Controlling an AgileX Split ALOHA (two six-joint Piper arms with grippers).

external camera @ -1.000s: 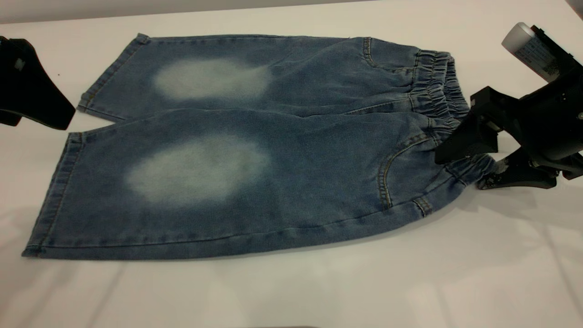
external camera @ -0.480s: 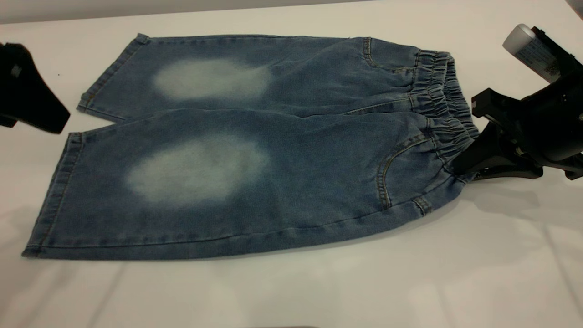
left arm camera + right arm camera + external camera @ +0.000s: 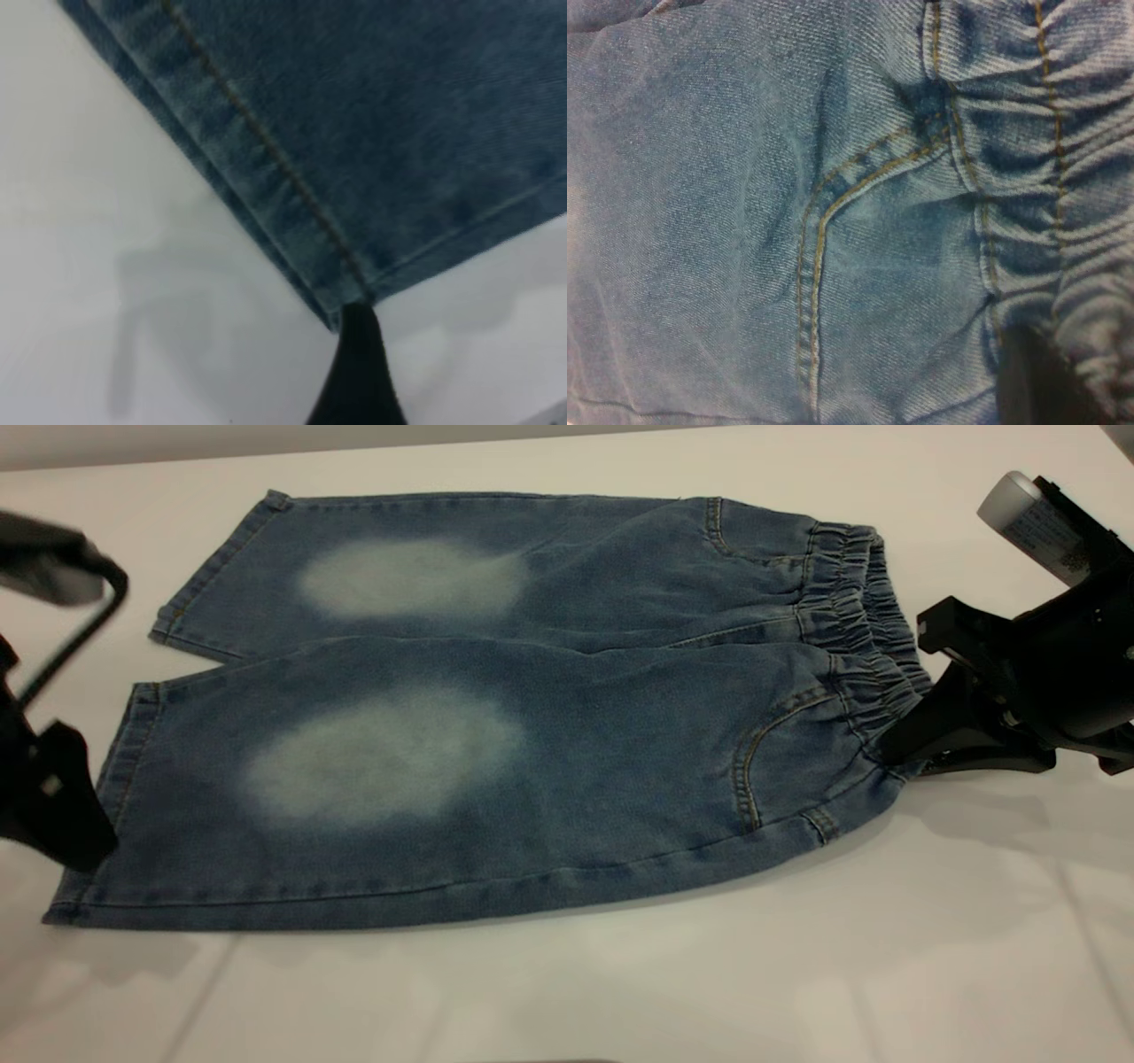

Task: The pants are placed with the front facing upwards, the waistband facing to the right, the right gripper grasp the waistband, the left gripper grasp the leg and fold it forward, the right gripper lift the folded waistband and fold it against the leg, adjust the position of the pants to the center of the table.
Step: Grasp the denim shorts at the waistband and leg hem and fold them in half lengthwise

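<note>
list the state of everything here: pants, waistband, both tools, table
pants: spread flat, front up, unfolded
waistband: gathered, at the right end, near corner pinched
right tool: shut on the waistband's near corner
left tool: at the near leg's hem corner, not gripping yet
table: white, pants lying on it

The light is bright and soft. It falls from above onto the white worktop [image 3: 620, 992], which shines a little in front of the pants [image 3: 496, 708]. Pale grey shadows lie just under the pants' near edge and beside the right tool [image 3: 899, 757]. The left tool [image 3: 62, 815], by the leg hem, is smeared with blur. Both wrist views look soft and fuzzy.
</note>
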